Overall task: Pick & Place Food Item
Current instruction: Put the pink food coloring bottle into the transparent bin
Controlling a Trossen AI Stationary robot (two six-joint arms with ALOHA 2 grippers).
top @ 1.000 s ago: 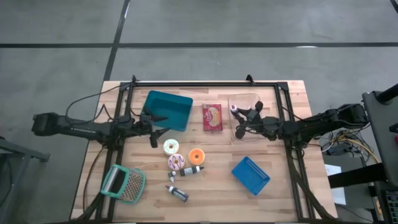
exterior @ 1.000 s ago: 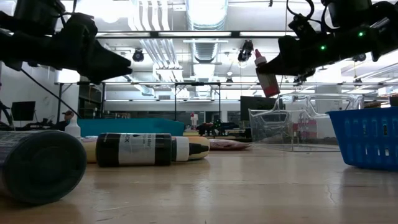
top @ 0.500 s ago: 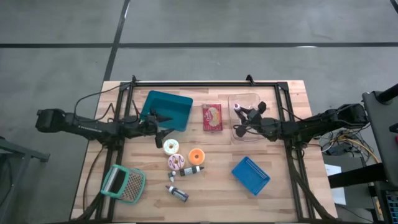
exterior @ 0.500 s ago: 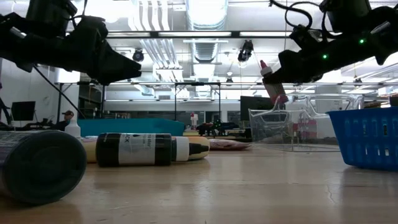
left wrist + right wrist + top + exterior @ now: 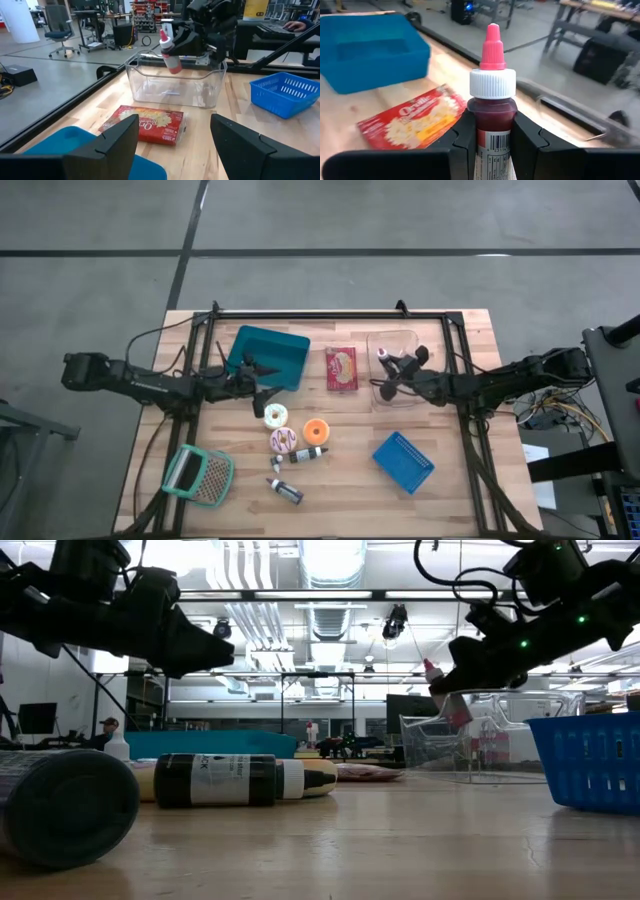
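Right gripper (image 5: 385, 374) fingers clamp the red sauce bottle (image 5: 492, 112) tilted over the clear bin (image 5: 175, 82); early release could clip the rim; left gripper (image 5: 262, 381) fingers released, empty.

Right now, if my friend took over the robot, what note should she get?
Right gripper: shut on the red bottle, holding it above the clear bin.
Left gripper: open and empty, hovering by the teal bin, above the donuts.
On the table: popcorn bag, blue basket, dark bottles.
Done: bottle picked up.
Left: lower it into the clear bin and let go.
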